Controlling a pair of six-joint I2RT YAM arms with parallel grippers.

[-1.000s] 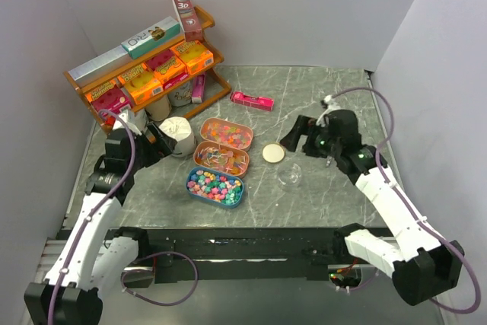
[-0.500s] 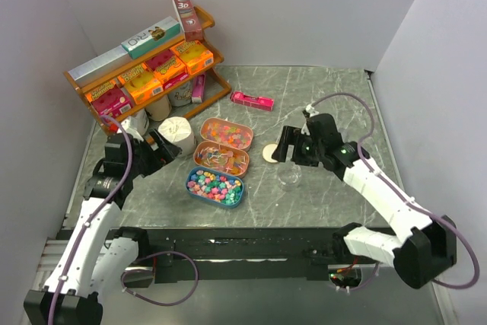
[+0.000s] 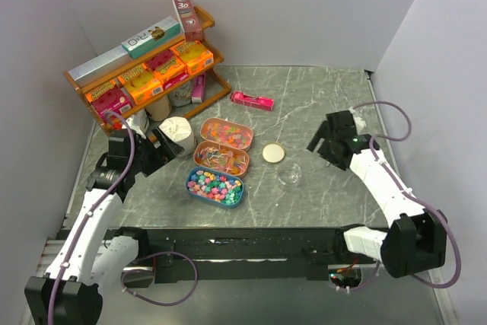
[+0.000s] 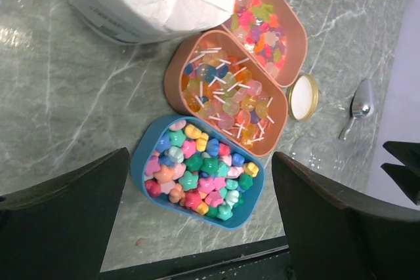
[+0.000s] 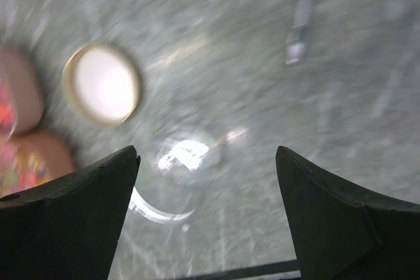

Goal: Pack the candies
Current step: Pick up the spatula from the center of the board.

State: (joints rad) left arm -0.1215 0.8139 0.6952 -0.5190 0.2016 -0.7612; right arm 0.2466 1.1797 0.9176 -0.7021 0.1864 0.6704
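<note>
- Candies [image 4: 197, 172] location?
- In all three trays, the star-shaped ones in the blue tray [image 3: 216, 186], heaped, mixed colours. It sits toward the near edge of the table [image 3: 335, 89].
- Tray count?
- Three, side by side in a row running away from the arms. Blue tray nearest, lollipop tray [image 3: 221, 157] in the middle, gummy tray [image 3: 227, 134] farthest. The two far ones are orange.
- Other loose items?
- One round lid [image 3: 273, 153] just right of the lollipop tray. One clear jar [image 3: 289, 177] near the lid, on the near side. One spoon [image 4: 357, 106], seen only by the wrist cameras. One pink box [image 3: 252, 100] further back. One white tub [image 3: 177, 135] left of the trays.
- Grippers?
- Two, both holding nothing. Left gripper [image 4: 200, 155] is spread wide, left of the trays, and its camera frames the blue tray between the fingers. Right gripper [image 5: 207, 154] is spread wide too, just to the right of jar and lid. Its view is blurred.
</note>
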